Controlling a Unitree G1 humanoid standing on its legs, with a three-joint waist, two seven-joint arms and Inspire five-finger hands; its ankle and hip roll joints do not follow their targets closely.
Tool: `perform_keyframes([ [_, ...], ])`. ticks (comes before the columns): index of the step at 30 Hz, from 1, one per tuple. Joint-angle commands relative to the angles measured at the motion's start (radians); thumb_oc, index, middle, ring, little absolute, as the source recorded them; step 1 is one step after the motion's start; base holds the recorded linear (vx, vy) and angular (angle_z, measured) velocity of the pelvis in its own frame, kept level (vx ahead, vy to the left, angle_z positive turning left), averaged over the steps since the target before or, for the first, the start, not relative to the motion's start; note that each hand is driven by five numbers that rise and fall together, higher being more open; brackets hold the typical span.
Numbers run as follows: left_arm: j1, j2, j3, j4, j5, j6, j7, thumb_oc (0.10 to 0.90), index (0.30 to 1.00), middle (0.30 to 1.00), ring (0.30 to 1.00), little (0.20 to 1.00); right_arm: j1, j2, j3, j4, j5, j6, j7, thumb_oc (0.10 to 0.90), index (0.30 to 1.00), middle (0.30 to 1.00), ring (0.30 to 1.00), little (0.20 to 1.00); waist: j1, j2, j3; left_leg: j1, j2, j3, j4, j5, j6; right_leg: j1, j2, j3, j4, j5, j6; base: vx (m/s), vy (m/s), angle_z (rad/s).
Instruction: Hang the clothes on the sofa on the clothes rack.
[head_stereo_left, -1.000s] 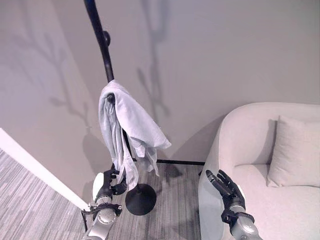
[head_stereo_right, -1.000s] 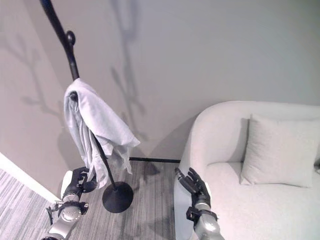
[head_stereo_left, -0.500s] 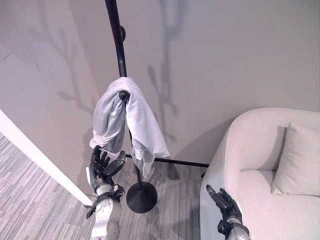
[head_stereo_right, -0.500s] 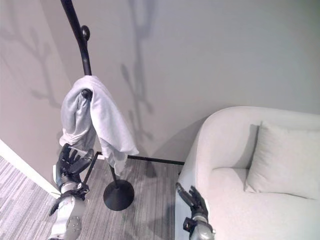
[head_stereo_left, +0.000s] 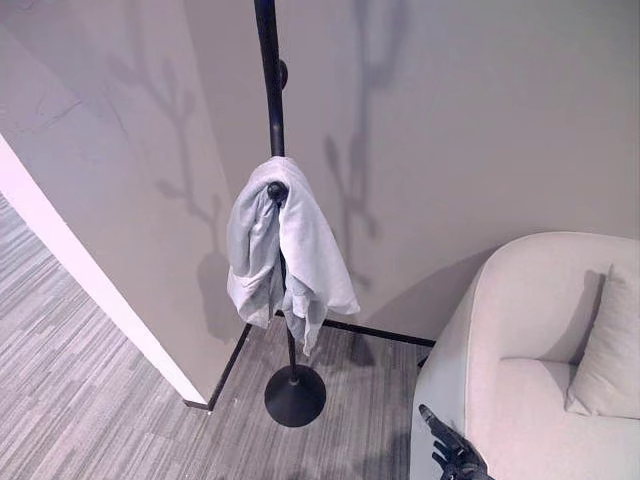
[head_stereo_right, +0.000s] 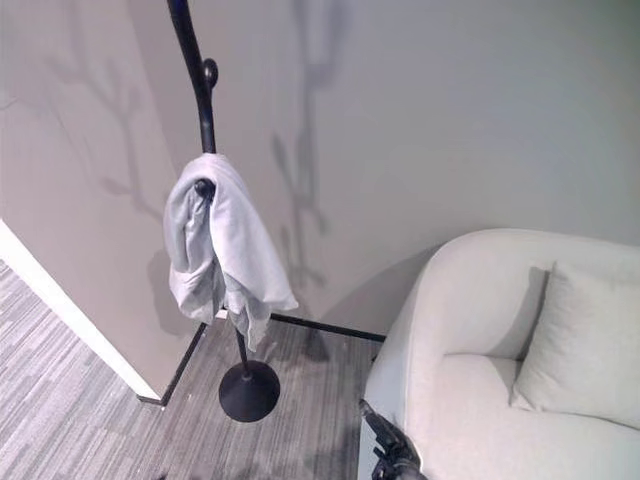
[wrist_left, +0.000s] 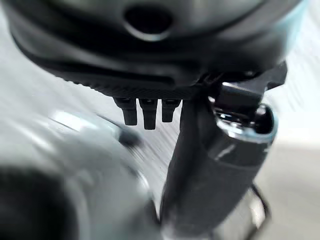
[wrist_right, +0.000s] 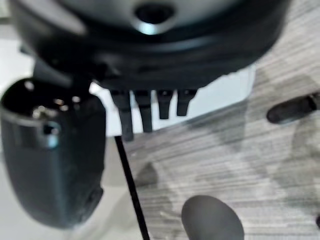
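Left eye view: at the far left a wall corner (head_stereo_left: 120, 300) juts out over the grey plank floor (head_stereo_left: 90, 420), and just to its right stands the black clothes rack (head_stereo_left: 272, 100), its round base (head_stereo_left: 295, 396) on the floor. The pale grey garment (head_stereo_left: 285, 250) is draped over one of the rack's knobbed pegs (head_stereo_left: 277, 190), folds falling on both sides of the pole, and nothing touches it. A second ago the left hand was low beside the cloth's hem, half a second ago it was opened just beneath the hem, and now it is gone from beside the rack; the head camera has also swung, so the rack sits more upright and central than before. I judge the hanging done and the arms pulling back. In the left wrist view the left hand (wrist_left: 150, 112) has short straight fingertips and a thumb held apart, grasping nothing. Further right, the cream sofa (head_stereo_left: 520, 330) with its cushion (head_stereo_left: 610, 350) carries no clothes that I can see. At its near arm the right hand (head_stereo_right: 390, 445) pokes up, fingers loosely extended and empty, as the right wrist view confirms. No brand, label or readable writing appears anywhere.
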Motion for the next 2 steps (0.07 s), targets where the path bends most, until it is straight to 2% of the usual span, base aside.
perform_keyframes([
  [1,-0.083,0.010,0.053,0.008,0.002,-0.018,0.018,0.800,0.900,0.900,0.900,0.900,0.043,-0.047,-0.093,0.201,0.140,0.077,-0.058,0.800,0.900,0.900,0.900,0.900,-0.016,-0.016,-0.023,-0.011,0.013,-0.008,0.012,-0.067,-0.003,0.005,-0.002,-0.011,0.026,-0.099,0.009,0.04,-0.022,0.09],
  [2,-0.083,0.010,0.054,0.008,0.003,-0.018,0.018,0.800,0.900,0.900,0.900,0.900,0.043,-0.047,-0.093,0.201,0.140,0.077,-0.058,0.800,0.900,0.900,0.900,0.900,-0.016,-0.016,-0.023,-0.011,0.013,-0.008,0.012,-0.067,-0.003,0.005,-0.002,-0.011,0.026,-0.099,0.009,0.03,-0.013,0.03],
])
